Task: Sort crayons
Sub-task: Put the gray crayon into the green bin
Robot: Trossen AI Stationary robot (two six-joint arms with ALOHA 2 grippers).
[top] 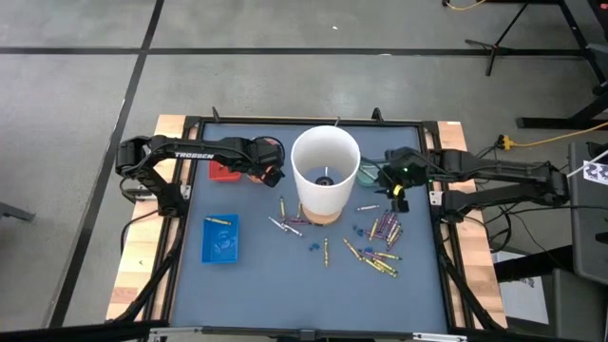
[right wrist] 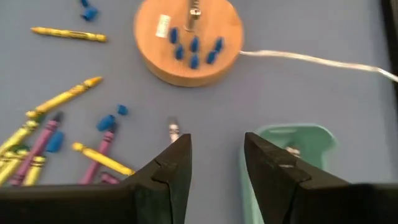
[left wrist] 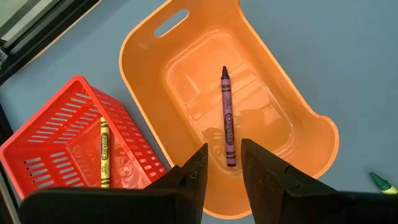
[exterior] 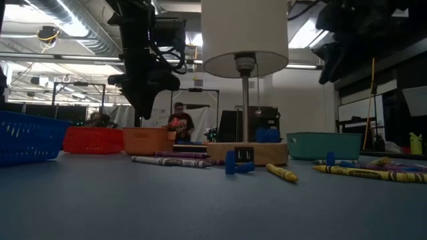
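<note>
orange tray (left wrist: 186,74) holds purple crayon (left wrist: 227,118); red basket (left wrist: 56,134) holds yellow crayon (left wrist: 104,152).

Teal tray (right wrist: 292,163) partly hidden behind right pincer (right wrist: 216,163); green crayon (left wrist: 382,183) cut by edge; lamp (exterior: 245,35) top cropped.

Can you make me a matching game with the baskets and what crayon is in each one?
Things:
1. orange tray
2. red basket
3. blue basket
4. lamp base

What goes with it:
A. a yellow crayon inside, next to the orange tray
B. small blue bits on top
C. a purple crayon inside
D. a yellow crayon near its far edge, on the left of the table

Pairs: 1-C, 2-A, 3-D, 4-B
</note>
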